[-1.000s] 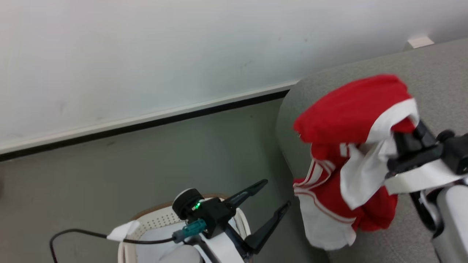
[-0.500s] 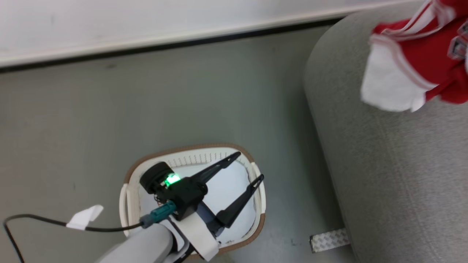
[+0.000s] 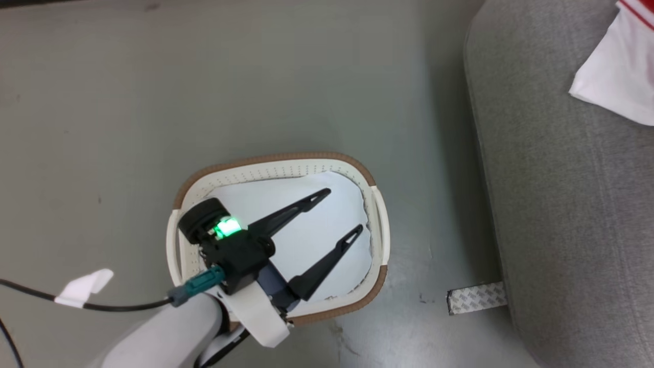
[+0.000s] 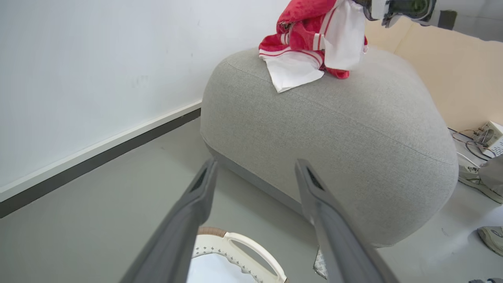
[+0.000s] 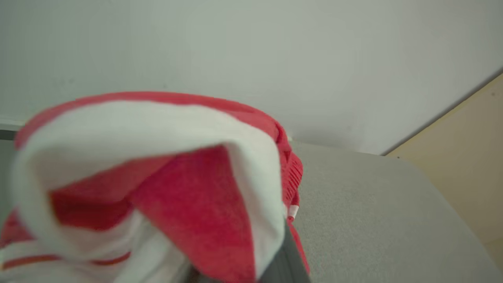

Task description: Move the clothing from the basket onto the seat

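The clothing (image 4: pixel 310 43) stays pinched in the right hand (image 4: pixel 387 10), its white hem resting on top of the seat (image 4: pixel 334 129); only release remains. The head camera has swung down to the basket (image 3: pixel 276 159) beside the seat, which holds a pale pad (image 3: pixel 327 240) beneath the spread left hand (image 3: pixel 343 210).

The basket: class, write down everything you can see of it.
The basket is an oval of white plastic with perforated walls, a brown rim band and a white side handle. It stands upright on the grey floor, beside the grey seat but apart from it. A pale sheet lines its bottom. The open left pincer hovers above it.
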